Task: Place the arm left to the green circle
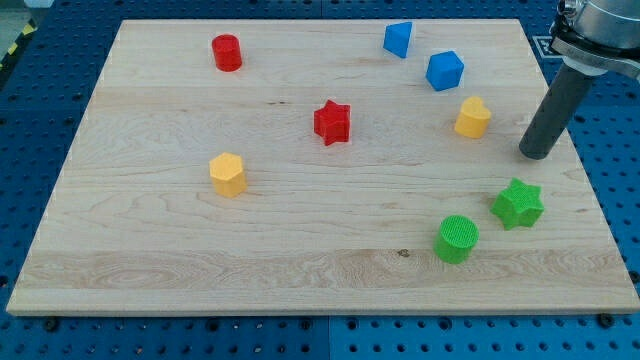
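The green circle [457,239] is a round green block near the view's bottom right of the wooden board [180,250]. My tip [535,154] rests on the board at the view's right, above and to the right of the green circle. It stands just above the green star [518,204] and to the right of a yellow block [473,117]. The tip touches no block.
A red star [332,122] sits mid-board. A red cylinder [227,52] is at the top left. A yellow hexagon block [228,175] is at the left middle. Two blue blocks [398,39] [445,71] lie near the top right. The board's right edge is close to the tip.
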